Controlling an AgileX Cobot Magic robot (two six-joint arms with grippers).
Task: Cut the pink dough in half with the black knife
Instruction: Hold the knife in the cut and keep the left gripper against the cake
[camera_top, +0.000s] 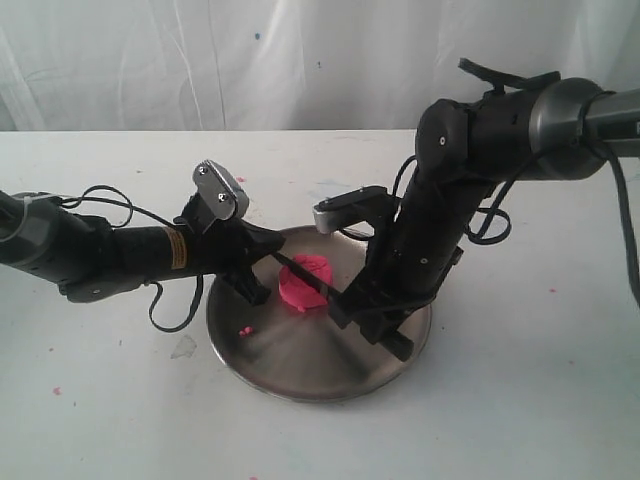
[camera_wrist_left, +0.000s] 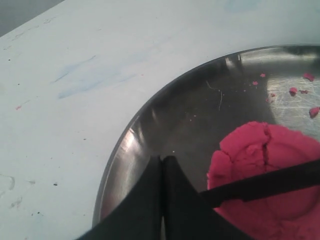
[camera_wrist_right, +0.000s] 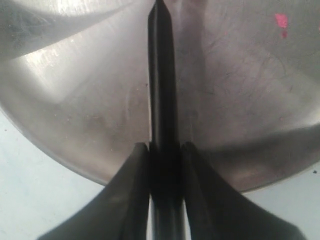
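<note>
The white worktop carries a round steel plate, and both arms reach in over it, the left one low and nearly level, the right one coming steeply down from above.

The pink dough lies on the plate, on the half farther from the exterior camera. It looks like one lump, with creases across its top but no clean split that I can make out.

The black knife lies across the dough, its point toward the left arm. The right hand grips the handle end: its two fingers are partly closed and pinch the knife between them, blade pointing straight out ahead. The left hand has its fingers pressed together with nothing between them. Its tip is at the knife's point, just beside the dough, and seems to be steadying the knife. Whether it touches the plate I cannot tell.

A few pink crumbs are scattered on the plate beyond the dough.

The step in hand looks like the cut itself, with the blade set over the middle of the lump. Next, the right hand must press straight down until the edge meets the steel, keeping the blade centred so the halves come out even.
</note>
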